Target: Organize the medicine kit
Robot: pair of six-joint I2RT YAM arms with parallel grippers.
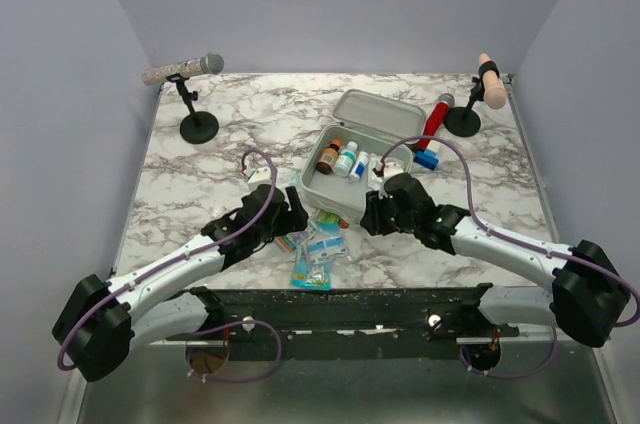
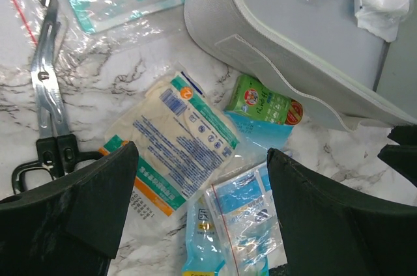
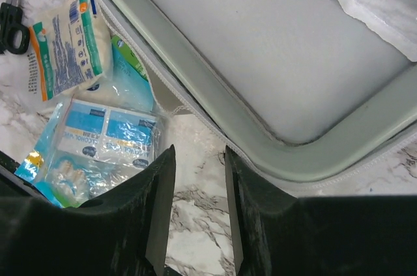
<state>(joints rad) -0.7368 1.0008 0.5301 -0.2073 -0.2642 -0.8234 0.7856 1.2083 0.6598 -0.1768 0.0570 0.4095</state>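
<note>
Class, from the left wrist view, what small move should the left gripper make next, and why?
Probably lower the left gripper and close on the white packet with teal and orange edging: the jaws stand wide open and empty over it, and it lies outside the open medicine kit.

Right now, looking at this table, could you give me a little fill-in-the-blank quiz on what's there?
1. The medicine kit has its lid standing ___.
2. The scissors lie on the marble table, ___ the kit.
3. The cylinder beside the kit is coloured ___.
4. The left gripper, jaws spread wide, holds ___.
Missing words: open; outside; red; nothing.
</note>
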